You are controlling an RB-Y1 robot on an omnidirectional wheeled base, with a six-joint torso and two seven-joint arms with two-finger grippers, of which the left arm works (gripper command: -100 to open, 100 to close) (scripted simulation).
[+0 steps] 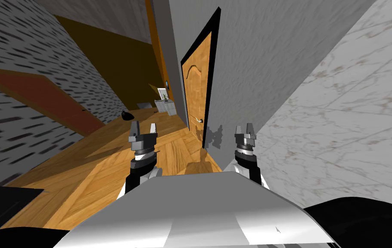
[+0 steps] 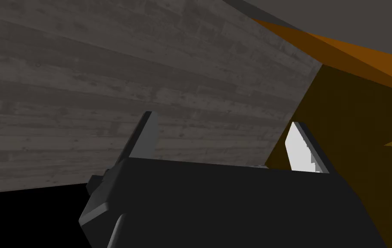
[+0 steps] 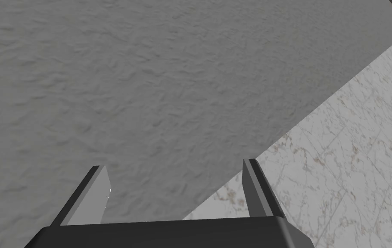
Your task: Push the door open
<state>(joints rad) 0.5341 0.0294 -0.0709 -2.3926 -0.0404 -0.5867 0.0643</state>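
Door (image 1: 197,82) ahead betw. L gripper (image 1: 143,128) & R gripper (image 1: 244,129), well apart; both splayed.

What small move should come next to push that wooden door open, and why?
Probably drive forward toward the wooden door: it stands ahead, and the left gripper and right gripper, both open, hang short of it, touching nothing.

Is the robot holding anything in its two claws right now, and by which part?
Nothing is held. The left gripper and the right gripper both stand open and empty, apart from the wooden door, whose handle is untouched.
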